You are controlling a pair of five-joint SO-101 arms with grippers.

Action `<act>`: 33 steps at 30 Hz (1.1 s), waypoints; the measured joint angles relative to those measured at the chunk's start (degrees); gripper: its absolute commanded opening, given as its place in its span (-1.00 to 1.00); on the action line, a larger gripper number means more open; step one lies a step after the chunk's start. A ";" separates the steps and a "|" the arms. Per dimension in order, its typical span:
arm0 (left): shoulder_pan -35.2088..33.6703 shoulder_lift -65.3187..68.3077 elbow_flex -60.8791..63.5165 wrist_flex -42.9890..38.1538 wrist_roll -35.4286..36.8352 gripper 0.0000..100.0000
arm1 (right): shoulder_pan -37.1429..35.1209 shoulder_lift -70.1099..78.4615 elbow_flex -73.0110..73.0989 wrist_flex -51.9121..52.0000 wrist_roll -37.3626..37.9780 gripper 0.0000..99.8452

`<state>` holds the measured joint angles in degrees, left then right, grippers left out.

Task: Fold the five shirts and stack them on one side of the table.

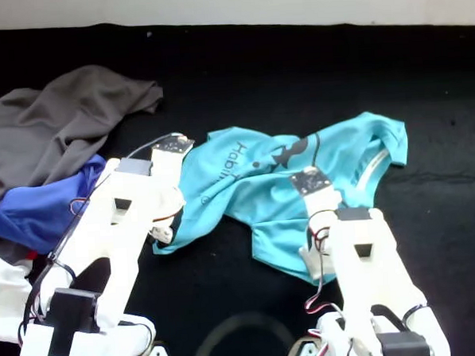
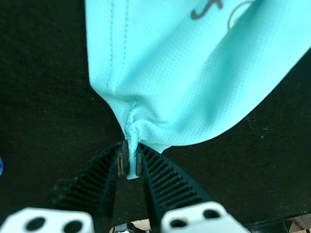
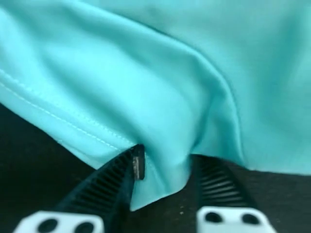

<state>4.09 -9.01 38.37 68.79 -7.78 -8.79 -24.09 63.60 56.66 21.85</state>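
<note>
Presently, the teal shirt (image 1: 245, 173) is spread crumpled mid-tabletop (image 1: 296, 71), in front of both arms. Its corner nearest the left arm is pinched in the left pincer (image 2: 129, 162), which is closed tight on the fabric. The right pincer (image 3: 167, 167) is set at the shirt's near hem, jaws apart w/ a fold of cloth lying betw. them. A grey shirt (image 1: 51, 124) is heaped at the left side, w/ a blue shirt (image 1: 44, 204) bunched on its near edge, both apart from the teal one
</note>
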 measured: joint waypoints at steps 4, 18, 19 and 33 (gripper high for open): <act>0.00 0.00 0.00 0.00 0.00 -0.98 | 0.00 -0.26 -0.26 0.18 0.00 -0.99; 0.00 0.00 0.00 0.00 0.00 -0.98 | 5.36 0.35 -9.14 7.12 0.18 -0.66; 0.00 0.00 0.00 0.00 0.00 -0.98 | 5.36 0.35 -9.23 7.12 0.18 -0.68; 0.00 0.00 0.00 0.00 0.00 -0.98 | 4.84 0.35 -9.32 8.44 0.18 -0.88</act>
<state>4.09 -9.01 38.37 68.79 -7.78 -3.96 -23.74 54.29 65.10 22.02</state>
